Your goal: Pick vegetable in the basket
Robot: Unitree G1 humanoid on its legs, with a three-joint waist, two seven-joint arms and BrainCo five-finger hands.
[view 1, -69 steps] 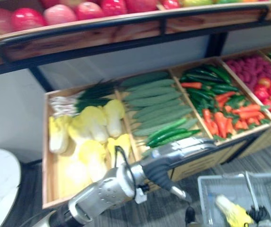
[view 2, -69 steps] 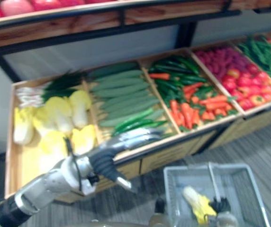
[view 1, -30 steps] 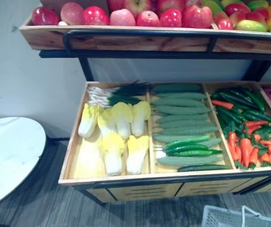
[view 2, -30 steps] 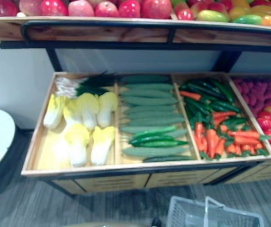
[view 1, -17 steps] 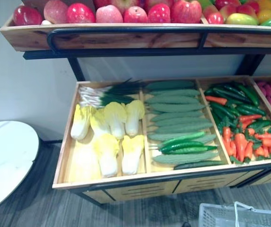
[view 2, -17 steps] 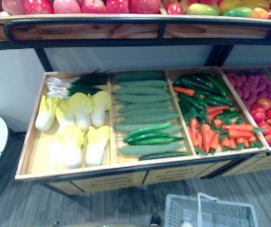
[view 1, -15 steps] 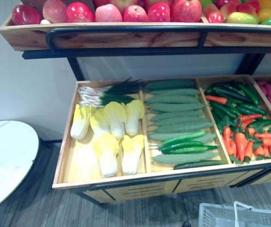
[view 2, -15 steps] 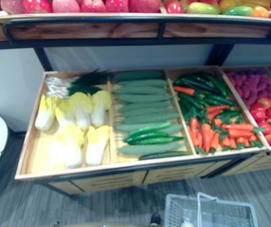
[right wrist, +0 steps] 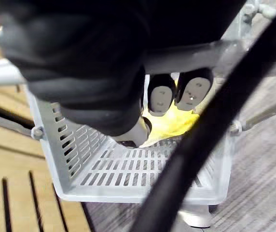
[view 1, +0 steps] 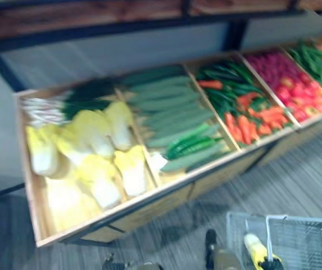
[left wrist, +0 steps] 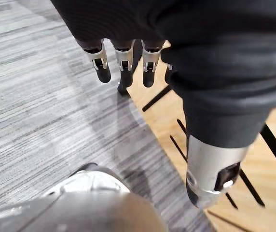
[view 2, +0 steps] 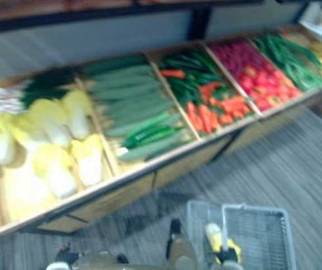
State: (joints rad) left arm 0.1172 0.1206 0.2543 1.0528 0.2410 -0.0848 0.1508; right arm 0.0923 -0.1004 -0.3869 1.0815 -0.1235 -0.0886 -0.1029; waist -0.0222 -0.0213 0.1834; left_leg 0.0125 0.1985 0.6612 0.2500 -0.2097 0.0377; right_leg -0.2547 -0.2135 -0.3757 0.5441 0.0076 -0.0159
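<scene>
A grey plastic basket (view 1: 307,242) hangs low at the right, in front of the wooden vegetable stand (view 1: 150,205). One yellow-white Chinese cabbage (view 1: 255,248) lies inside it, seen as well in the right wrist view as the cabbage (right wrist: 169,124) on the slotted floor. My right hand (right wrist: 159,96) is shut on the basket's handle (right wrist: 196,50), fingers curled under the bar. My left hand (left wrist: 123,60) hangs beside the stand's wooden front (left wrist: 254,169), fingers straight and holding nothing.
The stand's bins hold spring onions (view 1: 54,104), Chinese cabbages (view 1: 93,140), cucumbers (view 1: 172,112), carrots with green peppers (view 1: 251,118), red produce (view 1: 290,84) and green beans (view 1: 318,62). Grey striped floor (view 1: 296,185) runs in front.
The camera has tipped down and turned, so the stand now slants and the basket with its cabbage shows more. The left arm, stretched before the stand 2.3 s ago, now hangs low.
</scene>
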